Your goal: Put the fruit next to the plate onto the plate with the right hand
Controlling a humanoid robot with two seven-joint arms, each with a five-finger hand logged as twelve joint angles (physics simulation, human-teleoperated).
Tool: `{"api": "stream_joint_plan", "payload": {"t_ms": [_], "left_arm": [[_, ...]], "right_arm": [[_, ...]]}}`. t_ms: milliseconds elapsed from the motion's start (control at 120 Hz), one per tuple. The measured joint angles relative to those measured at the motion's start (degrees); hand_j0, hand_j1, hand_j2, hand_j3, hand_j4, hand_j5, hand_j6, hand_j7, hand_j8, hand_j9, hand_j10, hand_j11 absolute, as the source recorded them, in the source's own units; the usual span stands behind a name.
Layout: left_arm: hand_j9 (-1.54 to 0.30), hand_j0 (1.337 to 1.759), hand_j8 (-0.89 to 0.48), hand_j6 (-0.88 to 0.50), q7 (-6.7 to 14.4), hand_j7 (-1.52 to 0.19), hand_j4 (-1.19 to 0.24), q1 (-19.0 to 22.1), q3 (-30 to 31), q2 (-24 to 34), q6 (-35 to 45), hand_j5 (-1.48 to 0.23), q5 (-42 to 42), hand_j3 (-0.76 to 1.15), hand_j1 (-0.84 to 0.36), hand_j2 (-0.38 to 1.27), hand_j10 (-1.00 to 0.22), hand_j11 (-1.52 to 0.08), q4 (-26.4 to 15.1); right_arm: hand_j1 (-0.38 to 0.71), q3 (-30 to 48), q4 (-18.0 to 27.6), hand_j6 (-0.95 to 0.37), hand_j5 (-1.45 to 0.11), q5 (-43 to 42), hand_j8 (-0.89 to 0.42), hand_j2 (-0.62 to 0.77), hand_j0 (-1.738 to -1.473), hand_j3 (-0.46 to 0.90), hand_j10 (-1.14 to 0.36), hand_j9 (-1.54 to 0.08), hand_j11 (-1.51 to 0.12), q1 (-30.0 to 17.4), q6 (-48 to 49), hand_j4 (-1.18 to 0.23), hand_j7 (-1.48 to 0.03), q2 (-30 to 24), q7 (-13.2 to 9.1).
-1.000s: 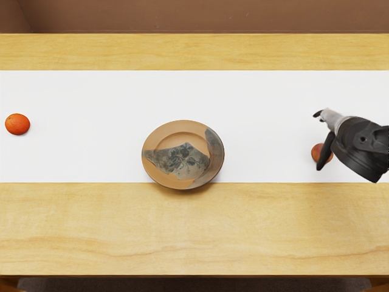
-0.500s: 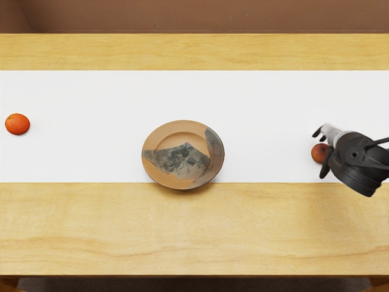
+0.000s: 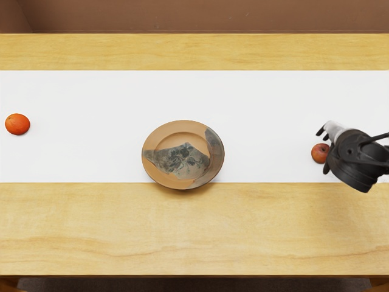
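A brown plate with a dark grey pattern lies at the middle of the white runner. To its far right, on the runner, sits a small red-orange fruit. My right hand comes in from the right edge and sits just right of that fruit. One dark finger reaches past the fruit's far side and another past its near side. The fingers are spread around the fruit, and I see no closed grasp. The dark wrist housing hides the palm. A second, orange fruit lies at the far left.
The white runner crosses the wooden table from left to right. Bare wood borders it at front and back. A brown wall runs behind the table's far edge.
My right hand has shifted slightly right and drawn its fingers in around the small fruit, which now shows more fully. The plate and both fruits have stayed in place.
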Motion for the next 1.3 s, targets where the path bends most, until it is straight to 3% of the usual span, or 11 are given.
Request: {"api": "stream_joint_plan", "payload": {"t_ms": [467, 542, 642, 675, 717, 900, 967, 1025, 1042, 1133, 1300], "left_arm": [[-0.01, 1.658, -0.01, -0.01, 0.0, -0.01, -0.01, 0.0, 0.0, 0.0, 0.0, -0.01, 0.0, 0.0, 0.34, 0.0, -0.01, -0.01, 0.0], [-0.01, 1.658, -0.01, -0.01, -0.01, -0.01, -0.01, 0.0, 0.0, 0.0, 0.0, -0.01, 0.0, 0.0, 0.34, 0.0, -0.01, -0.01, 0.0], [-0.01, 1.658, -0.01, -0.01, 0.0, -0.01, -0.01, 0.0, 0.0, 0.0, 0.0, -0.01, -0.01, 0.0, 0.34, 0.0, -0.01, -0.01, 0.0], [-0.01, 1.658, -0.01, -0.01, -0.01, -0.01, -0.01, 0.0, 0.0, 0.0, 0.0, -0.01, -0.01, 0.0, 0.34, 0.0, -0.01, -0.01, 0.0], [-0.01, 1.658, -0.01, -0.01, -0.01, -0.01, -0.01, 0.0, 0.0, 0.0, 0.0, -0.01, 0.0, 0.0, 0.34, 0.0, -0.01, -0.01, 0.0], [-0.01, 1.658, -0.01, -0.01, 0.0, -0.01, -0.01, 0.0, 0.0, 0.0, 0.0, -0.01, 0.0, 0.0, 0.34, 0.0, -0.01, -0.01, 0.0], [-0.01, 1.658, -0.01, -0.01, 0.01, -0.01, -0.01, 0.0, -0.01, 0.0, 0.0, -0.01, 0.0, 0.0, 0.34, 0.0, -0.01, -0.01, 0.0], [-0.01, 1.658, -0.01, -0.01, 0.0, -0.01, -0.01, 0.0, 0.0, 0.0, 0.0, -0.01, -0.01, 0.0, 0.34, 0.0, -0.01, -0.01, 0.0], [-0.01, 1.658, -0.01, -0.01, 0.0, -0.01, -0.01, 0.0, -0.01, 0.0, 0.0, -0.01, 0.0, 0.0, 0.34, 0.0, -0.01, -0.01, 0.0], [-0.01, 1.658, -0.01, -0.01, 0.0, -0.01, -0.01, 0.0, -0.01, 0.0, 0.0, -0.01, 0.0, 0.0, 0.34, 0.0, -0.01, -0.01, 0.0], [-0.01, 1.658, -0.01, -0.01, 0.0, -0.01, -0.01, 0.0, -0.01, 0.0, 0.0, -0.01, -0.01, 0.0, 0.34, 0.0, -0.01, -0.01, 0.0]], "right_arm": [[0.1, -0.23, -2.64, -0.37, -0.48, 1.4, -0.37, -0.07, -1.658, 0.0, -0.37, -0.48, -0.48, -0.34, 0.0, -0.37, -0.48, 2.31, 0.0], [0.22, -0.11, -2.66, -0.48, -0.62, 1.41, -0.48, -0.09, -1.658, 0.0, -0.48, -0.62, -0.62, -1.04, 0.0, -0.48, -0.62, 2.32, 0.0], [0.32, 0.21, -2.74, -0.39, -0.79, 0.51, -0.37, -0.03, -1.646, 0.0, -0.64, -0.83, -0.83, -2.11, 0.03, -0.66, -0.84, 2.26, -0.22], [0.33, 0.6, -2.77, -0.4, -0.83, 0.55, -0.36, 0.06, -1.649, 0.0, -0.67, -0.88, -0.88, -2.31, -0.01, -0.7, -0.78, 2.1, -0.15], [0.33, 2.17, -2.92, -0.44, -0.89, 1.19, -0.38, 0.17, -1.649, 0.0, -0.69, -0.94, -0.93, -2.61, 0.01, -0.73, -0.86, 1.43, -0.09], [0.28, 18.28, -3.55, -0.45, -1.05, 5.12, -0.39, 0.26, -1.649, 0.0, -0.73, -1.09, -1.08, -5.76, 0.07, -0.8, -1.02, -7.59, 0.03], [0.3, 28.85, -4.27, -0.46, -1.08, 6.03, -0.4, 0.38, -1.65, 0.0, -0.74, -1.11, -1.11, -10.39, 1.28, -0.82, -1.05, -10.87, 0.02], [0.3, 42.52, -6.08, -0.47, -1.09, 7.53, -0.4, 0.46, -1.65, 0.0, -0.76, -1.13, -1.12, -18.01, 9.38, -0.83, -1.07, -12.82, 0.01], [0.28, 46.51, -6.78, -0.47, -1.1, 8.42, -0.4, 0.34, -1.65, 0.0, -0.76, -1.14, -1.13, -20.39, 12.42, -0.83, -1.08, -13.2, 0.0], [0.27, 65.54, -11.65, -0.46, -1.13, 16.78, -0.39, 0.34, -1.651, 0.0, -0.77, -1.16, -1.15, -30.29, 28.99, -0.84, -1.1, -14.49, -0.03], [0.24, 77.82, -15.07, -0.49, -1.14, 28.33, -0.41, 0.31, -1.648, 0.0, -0.79, -1.16, -1.15, -36.49, 55.16, -0.85, -1.12, -13.54, -0.04]]}}
